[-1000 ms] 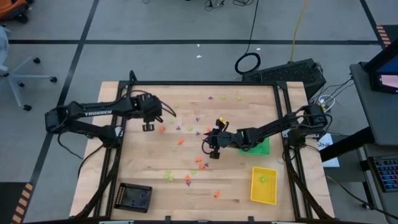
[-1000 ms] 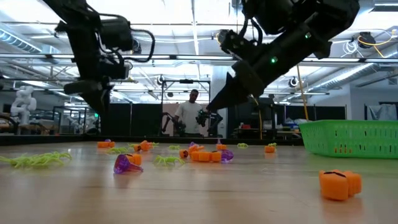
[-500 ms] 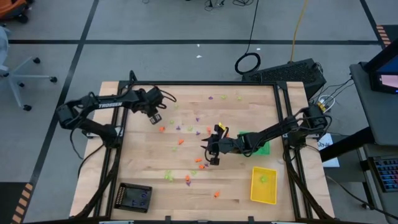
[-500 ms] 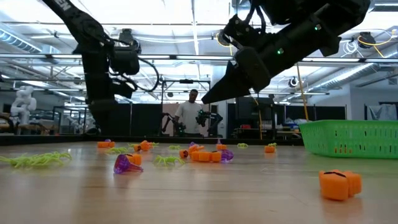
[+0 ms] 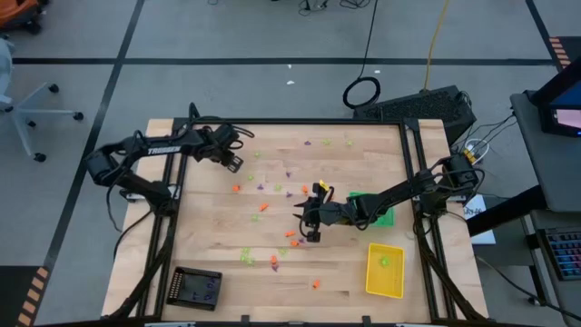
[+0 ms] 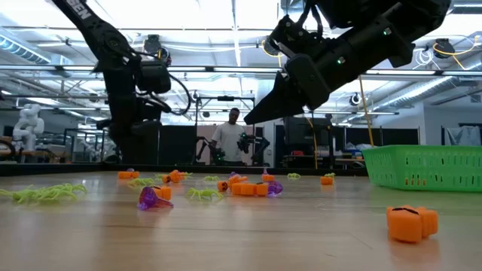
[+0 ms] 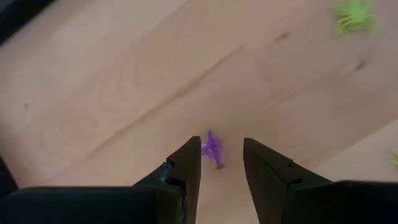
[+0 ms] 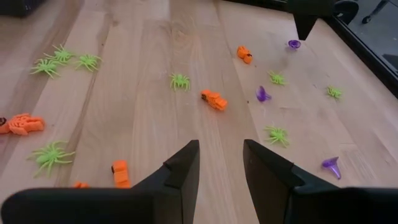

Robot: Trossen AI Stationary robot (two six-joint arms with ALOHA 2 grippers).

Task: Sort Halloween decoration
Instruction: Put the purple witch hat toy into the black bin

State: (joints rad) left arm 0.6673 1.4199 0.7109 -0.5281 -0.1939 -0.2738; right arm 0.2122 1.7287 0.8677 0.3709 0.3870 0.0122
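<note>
Left tool hovered released near the bench's far left corner, fingers straddling a purple trinket lying below. Right tool hung released over mid-bench. Halloween decoration lay scattered in orange, purple and green across the bench.

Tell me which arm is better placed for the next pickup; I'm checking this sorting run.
Probably the left: its gripper has open fingers framing a purple trinket on the table. The right gripper is open too, with nothing between its fingers.
</note>
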